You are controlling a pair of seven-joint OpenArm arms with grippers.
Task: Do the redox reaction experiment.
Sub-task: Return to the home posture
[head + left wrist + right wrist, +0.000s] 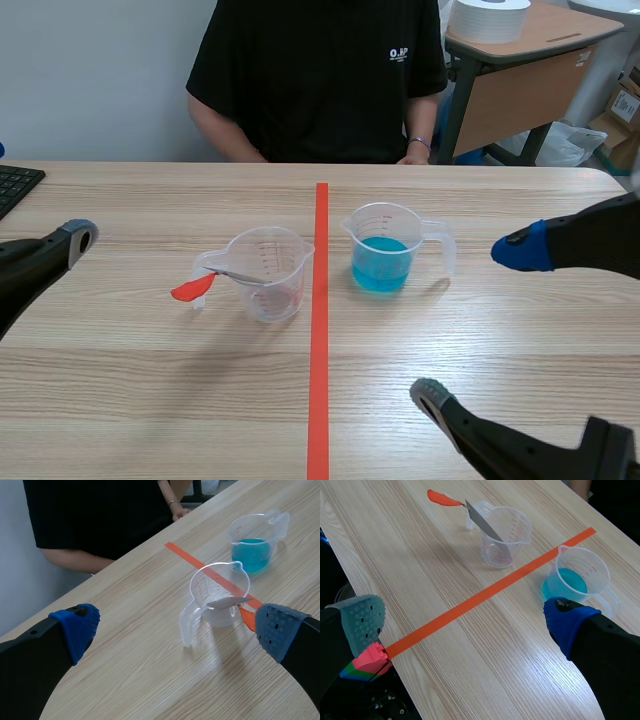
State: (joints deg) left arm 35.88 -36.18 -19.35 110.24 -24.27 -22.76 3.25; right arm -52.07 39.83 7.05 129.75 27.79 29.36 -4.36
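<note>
Clear plastic, the empty cup (pixel 280 300) stands upright on the table (pixel 150 400), just left of the tape (pixel 319 380). Its handle faces left and its spout faces the tape. A spatula (pixel 192 289) leans in it. The grey metal blade slopes down inside, crosses the rim just beside the cup's handle, and the orange-red grip sticks out past it. The spatula's long axis runs across the table, with the grip pointing left and slightly toward the robot and hanging above the wood without touching it.

Right of the tape, near the first cup but apart from it, stands the blue cup (pixel 400 225). It is upright, and liquid (pixel 380 268) fills roughly its lower half. Its handle points right and its spout points toward the tape.

The left gripper (pixel 175 627) has its fingers spread wide and holds nothing. It is raised at the left, with the clear cup ahead of it. The right gripper (pixel 465 622) is likewise spread wide and empty, above the table to the right of the blue cup.

A person (pixel 320 70) in a black shirt sits across the table. A keyboard (pixel 15 185) lies at the far left edge.
</note>
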